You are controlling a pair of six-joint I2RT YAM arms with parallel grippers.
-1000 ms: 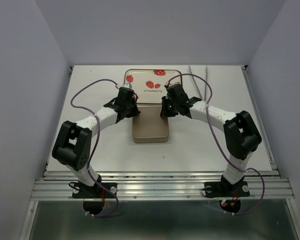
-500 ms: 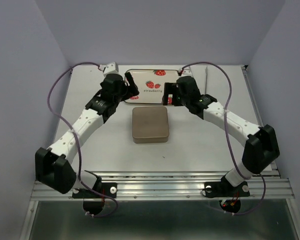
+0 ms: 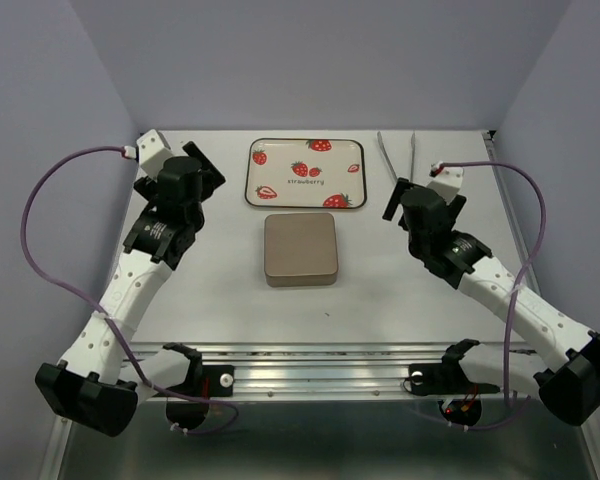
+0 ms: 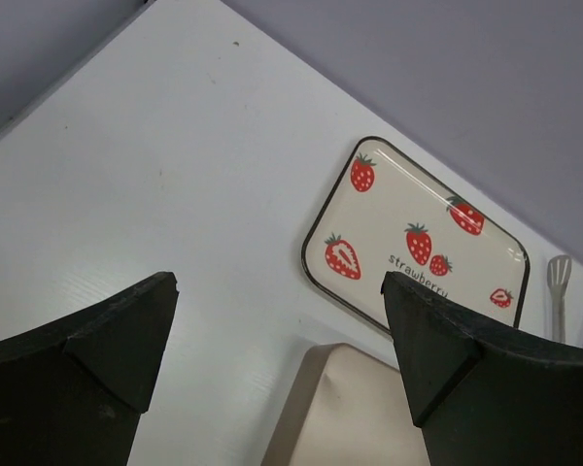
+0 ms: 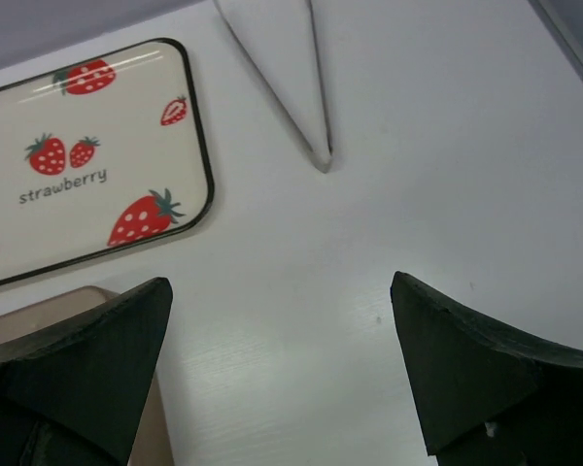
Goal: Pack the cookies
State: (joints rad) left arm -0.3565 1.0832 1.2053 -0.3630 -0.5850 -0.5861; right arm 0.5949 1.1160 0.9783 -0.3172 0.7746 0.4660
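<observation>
Top external gives us one white desk point(image 3: 230, 290), with the two arms angled out toward its left and right edges, well apart from everything lying on it. Left hand point(image 4: 280, 291): jaws wide, nothing between them. Right hand point(image 5: 280, 286): same, wide and empty. One strawberry-print tray point(image 3: 285, 150) sits at the far centre, and we see it bare, with no cookies and no paper cups on it. One square tan tin point(image 3: 300, 248) lies just in front of the tray, closed, nothing on top. One pair of tongs point(image 3: 387, 158) lies far right, beside the tray, and neither hand touches it. Cookies in view: zero, across all three views. Our read is that they are most likely inside the shut tin, since they are nowhere on the desk or the tray. We can't confirm that or count them through the lid. If that holds, packing looks done and we see nothing obvious left on the desk to handle, beyond maybe parking the arms.
</observation>
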